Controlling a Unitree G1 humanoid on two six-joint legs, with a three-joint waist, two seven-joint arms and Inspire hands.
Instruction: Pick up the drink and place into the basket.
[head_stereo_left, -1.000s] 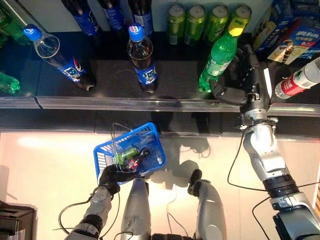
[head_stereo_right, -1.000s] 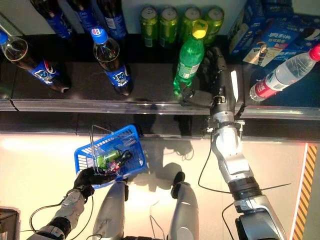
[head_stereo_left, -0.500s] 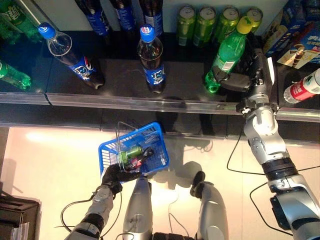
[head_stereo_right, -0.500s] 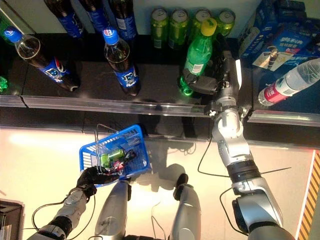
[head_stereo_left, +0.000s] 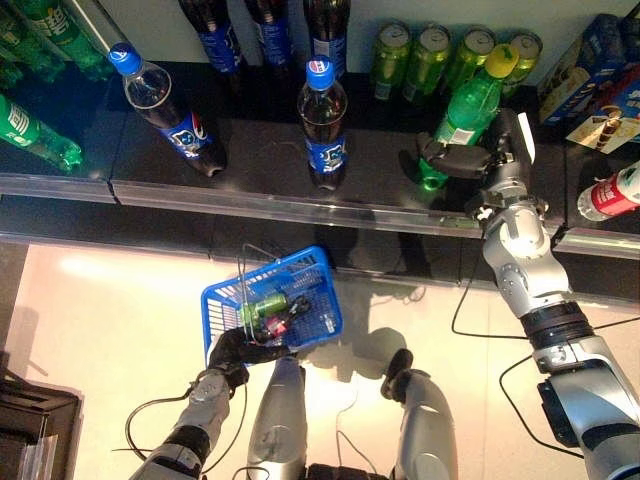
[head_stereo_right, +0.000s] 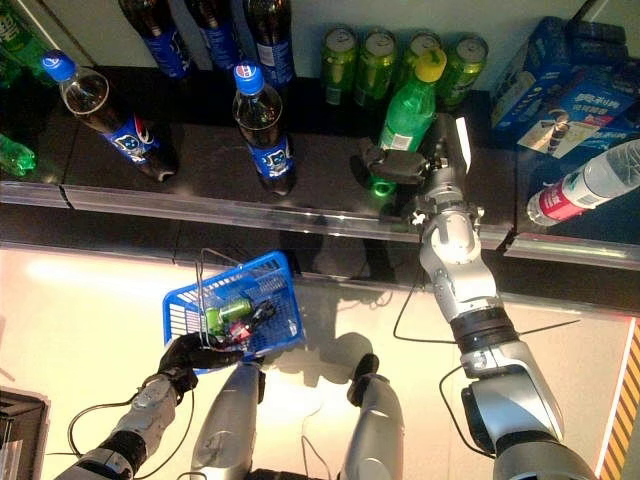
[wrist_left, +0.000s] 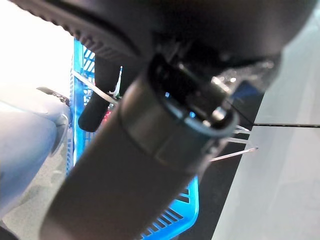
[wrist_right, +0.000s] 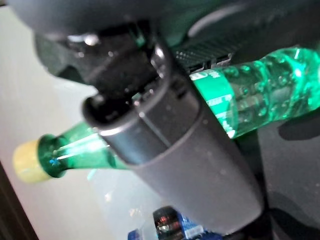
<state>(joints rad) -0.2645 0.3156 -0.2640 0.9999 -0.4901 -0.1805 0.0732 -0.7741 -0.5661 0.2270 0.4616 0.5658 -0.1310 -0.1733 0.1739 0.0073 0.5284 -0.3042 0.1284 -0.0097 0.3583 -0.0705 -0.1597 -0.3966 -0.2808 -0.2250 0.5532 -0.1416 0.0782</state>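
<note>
A green drink bottle (head_stereo_left: 466, 108) with a yellow cap stands on the dark shelf (head_stereo_left: 380, 170). My right hand (head_stereo_left: 494, 158) reaches over the shelf's front edge and curls round the bottle's lower part. In the right wrist view the thumb (wrist_right: 190, 140) lies across the green bottle (wrist_right: 260, 95). Down by the floor, my left hand (head_stereo_left: 238, 350) holds the blue basket (head_stereo_left: 318, 320) by its near rim. A green can (head_stereo_left: 266, 304) and a small dark item lie inside the basket (wrist_left: 172, 217).
Two cola bottles (head_stereo_left: 324, 120) with blue caps stand on the shelf to the left of the green one. Green cans (head_stereo_left: 440, 55) line the back. A red-labelled water bottle (head_stereo_left: 610, 193) and blue boxes (head_stereo_left: 600, 65) sit right. More green bottles (head_stereo_left: 35, 130) lie far left.
The camera has shifted, sliding the whole scene. My right hand has moved from beside the green bottle to curl round its lower part. The basket stays in my left hand.
</note>
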